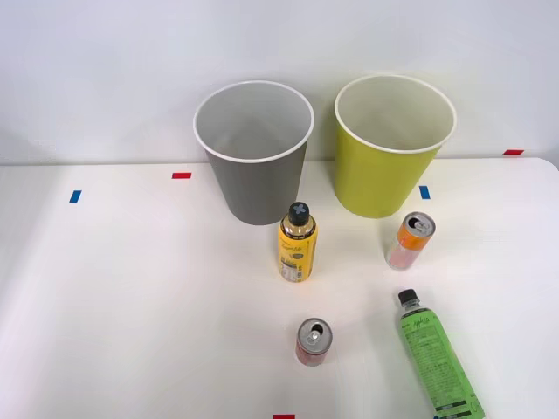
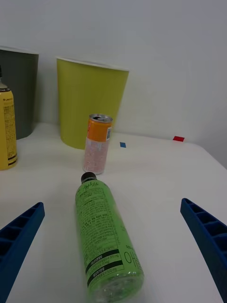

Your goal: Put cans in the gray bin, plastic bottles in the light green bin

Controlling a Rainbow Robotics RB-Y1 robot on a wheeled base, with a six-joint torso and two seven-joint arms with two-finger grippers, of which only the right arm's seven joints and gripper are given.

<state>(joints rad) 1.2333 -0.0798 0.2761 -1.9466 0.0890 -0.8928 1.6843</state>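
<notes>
We are seeing the gray bin, then the light green bin to its right. Nearer us than that bin, the green-labelled bottle is lying flat. Our right gripper is gaping wide short of it, holding nothing. Closing off-centre risks rolling it away.

Soft, even light is coming from overhead, so everything's looking bright. The white table is washing out a bit, with faint shadows pooling under the gray bin and light green bin. The green bottle is blurring at its near end.
</notes>
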